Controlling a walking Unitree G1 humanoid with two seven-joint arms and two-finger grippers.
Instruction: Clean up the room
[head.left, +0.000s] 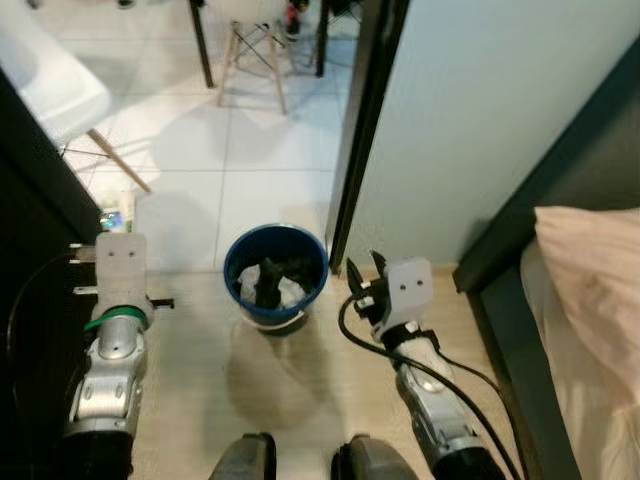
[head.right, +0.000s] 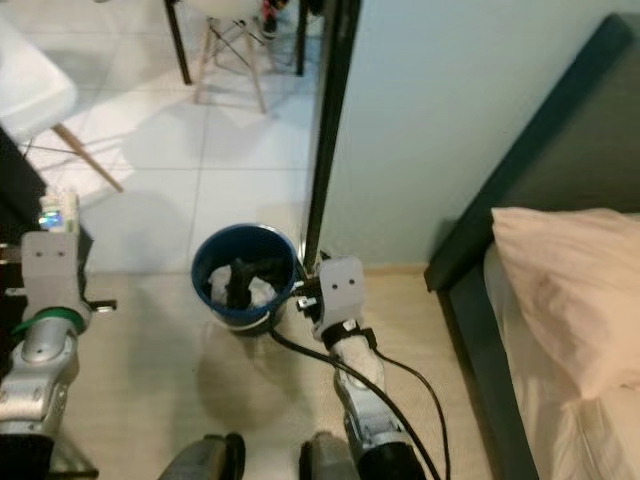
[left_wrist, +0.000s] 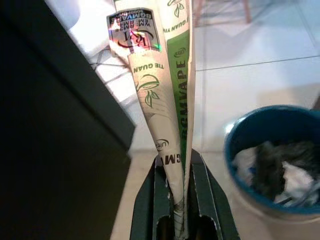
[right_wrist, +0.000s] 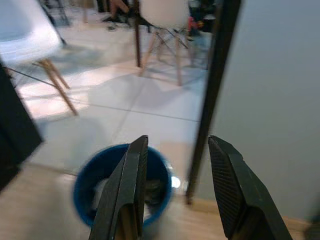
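Observation:
A blue bin stands on the floor ahead of me, holding crumpled white and dark rubbish. My left gripper is shut on a flattened white and green paper packet, which sticks out past the fingers; the packet's tip shows left of the bin. My right gripper hovers just right of the bin's rim, open with nothing between its fingers.
A dark door frame and pale wall stand right of the bin. A bed with a dark frame and a pink pillow lies at the right. Dark furniture is at the left. White chairs stand on the tiles beyond.

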